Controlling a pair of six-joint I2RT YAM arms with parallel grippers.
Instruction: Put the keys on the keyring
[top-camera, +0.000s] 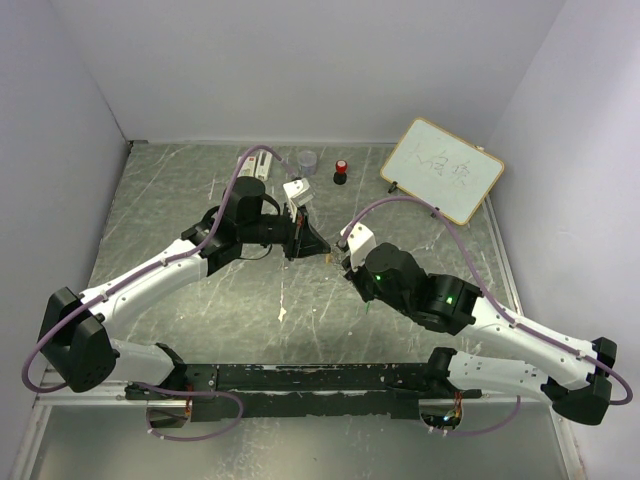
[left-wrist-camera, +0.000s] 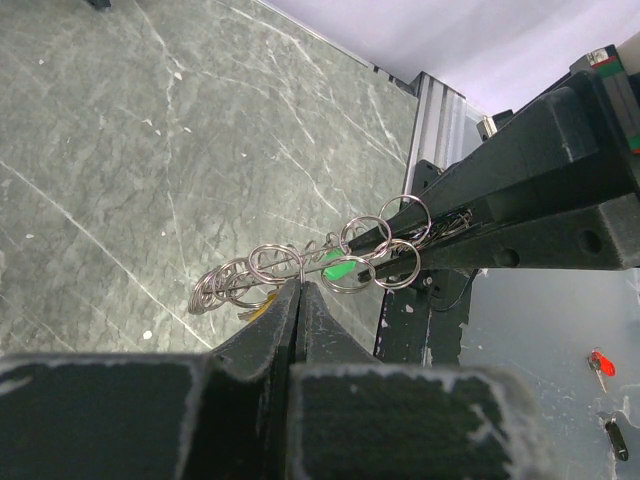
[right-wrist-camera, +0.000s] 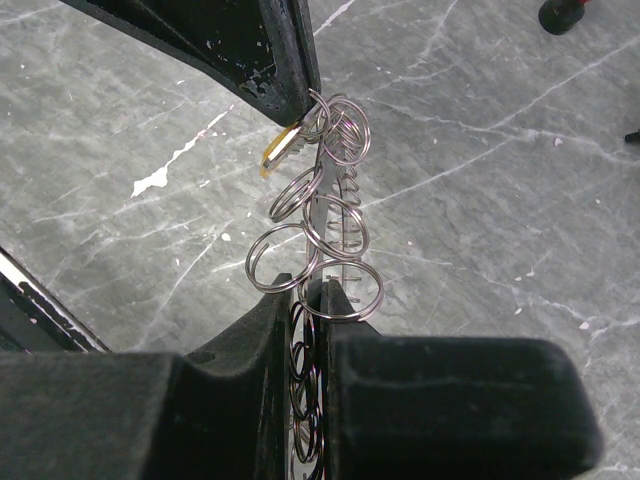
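The keyring (left-wrist-camera: 268, 264), a thin silvery ring strung with several small split rings, hangs stretched between both grippers above the table. My left gripper (left-wrist-camera: 299, 286) is shut on one side of it. My right gripper (right-wrist-camera: 311, 288) is shut on the other side of the keyring (right-wrist-camera: 335, 225). The green key (left-wrist-camera: 340, 268) sits among the small rings near the right gripper's fingers (left-wrist-camera: 440, 225). The yellow key (left-wrist-camera: 258, 308) hangs by my left fingertips and also shows in the right wrist view (right-wrist-camera: 280, 150). In the top view the two grippers (top-camera: 305, 243) (top-camera: 345, 258) meet at mid-table.
A grey round cup (top-camera: 308, 160) and a red-capped black knob (top-camera: 341, 172) stand at the back of the table. A small whiteboard (top-camera: 441, 170) leans at the back right. The knob also shows in the right wrist view (right-wrist-camera: 560, 12).
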